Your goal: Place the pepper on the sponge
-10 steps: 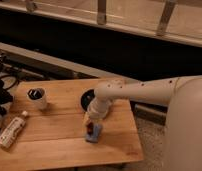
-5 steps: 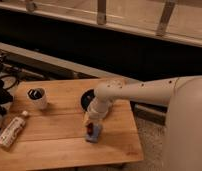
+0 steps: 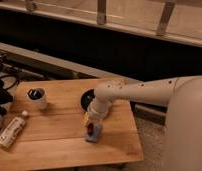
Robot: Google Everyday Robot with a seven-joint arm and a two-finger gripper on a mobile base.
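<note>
A light-blue sponge (image 3: 95,134) lies on the wooden table (image 3: 54,145) toward its right front. A small dark red pepper (image 3: 89,128) sits at the sponge's top, right under my gripper (image 3: 90,121). The white arm reaches in from the right and bends down over the sponge, so the gripper hangs directly above it, touching or nearly touching the pepper. The arm's wrist hides most of the gripper.
A round black dish (image 3: 87,99) sits behind the arm, partly hidden by it. A white cup with a dark inside (image 3: 37,98) stands at the left. A white tube lies at the left edge. Dark cables hang off the table's left side.
</note>
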